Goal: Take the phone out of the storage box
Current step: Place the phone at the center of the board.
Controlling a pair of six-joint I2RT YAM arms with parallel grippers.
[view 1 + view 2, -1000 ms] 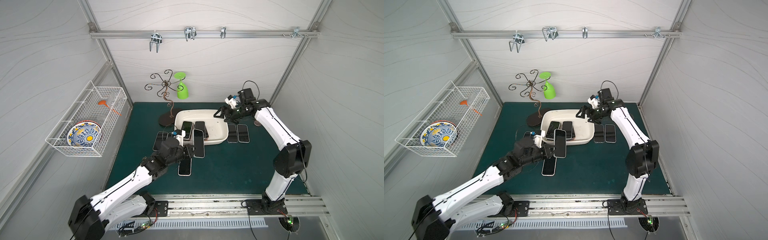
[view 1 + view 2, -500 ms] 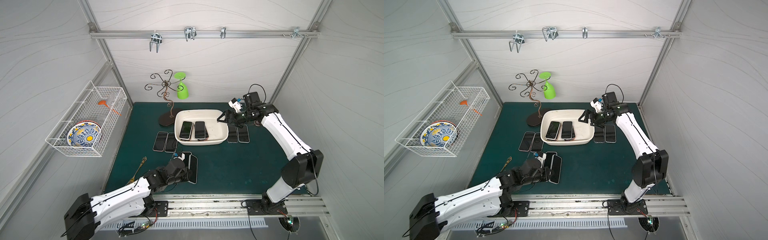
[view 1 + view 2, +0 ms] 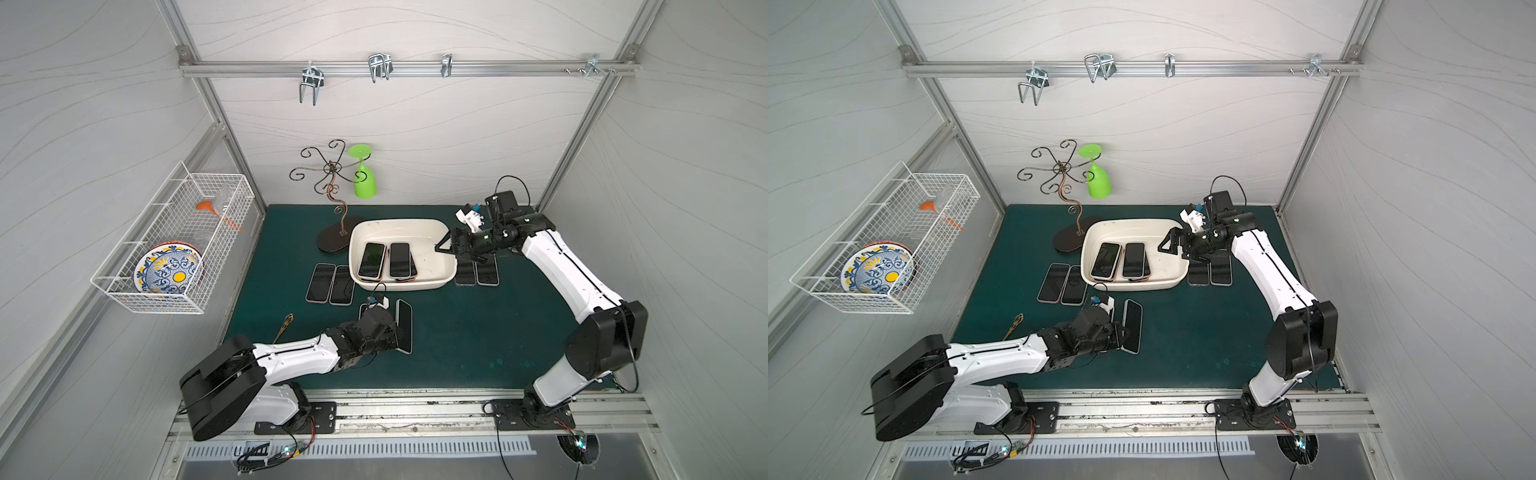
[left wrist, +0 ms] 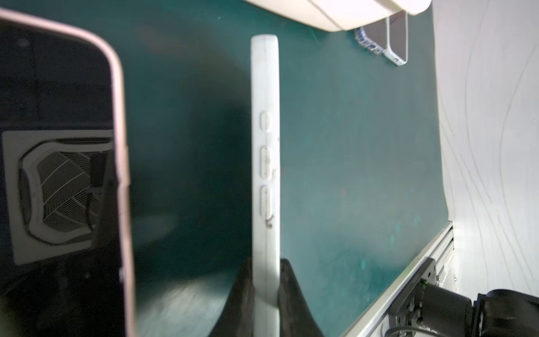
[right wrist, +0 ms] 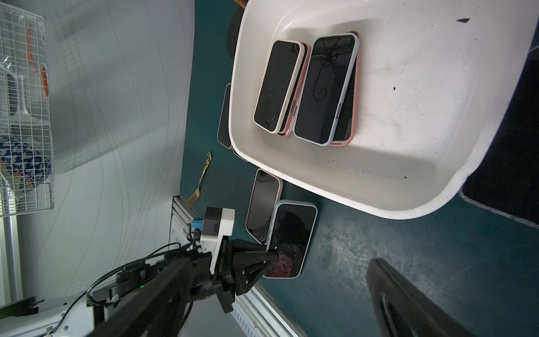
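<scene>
The phone [image 5: 291, 236], in a white case, is pinched at one long side by the left gripper [image 4: 266, 280], whose jaws are clamped on its two faces. It is steeply tilted and low at the green mat [image 3: 478, 332], just beside a second phone [image 5: 262, 201] and in front of the storage box [image 3: 430, 262], clear of its rim. Whether it rests on the mat cannot be told. The step in hand looks like the set-down. The next move calls for letting go and lifting away without dragging either phone. The right gripper [image 3: 457, 252] hangs spread wide and empty over the box's end, where more phones [image 3: 372, 259] remain stacked.
</scene>
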